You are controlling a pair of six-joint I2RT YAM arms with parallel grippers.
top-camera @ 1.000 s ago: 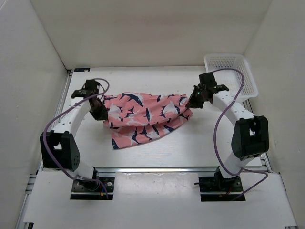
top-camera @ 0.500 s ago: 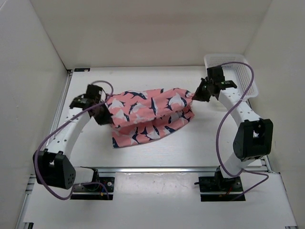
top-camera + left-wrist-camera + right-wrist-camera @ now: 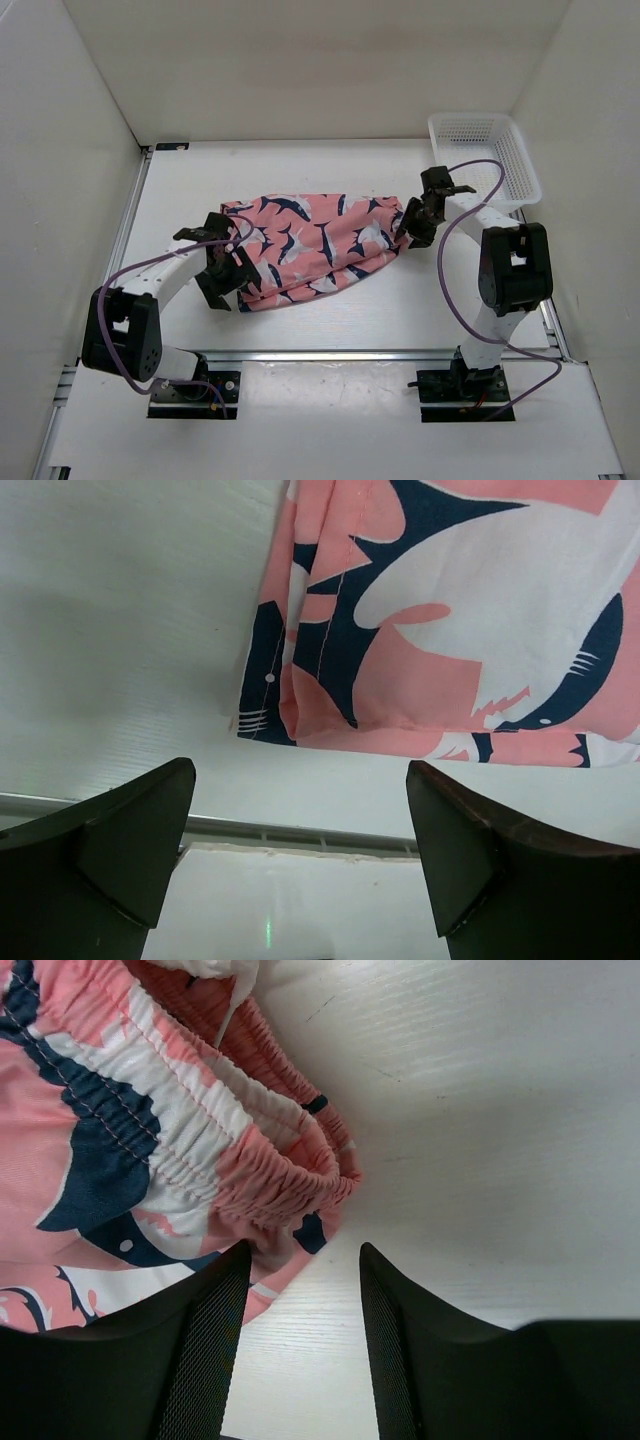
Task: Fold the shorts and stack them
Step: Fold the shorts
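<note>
I see the salmon-pink cloth shorts with navy-and-white shark shapes lying flat and doubled over near the middle of the white desk, slanting from its far side towards the near left. On the overhead view my left gripper sits at the near-left end of the cloth. Its wrist camera shows the left gripper with its fingers spread wide and nothing between them. The layered hem corner of the shorts lies on the desk just beyond the tips.

My right gripper is at the right end of the cloth. From its wrist camera, the right gripper also has its fingers parted, with the end of the shorts showing in part of the gap. The gathered elastic waistband of the shorts bunches just beside one tip; I cannot tell whether it touches. The white plastic mesh basket stands in the far right corner, apart from the cloth.
</note>
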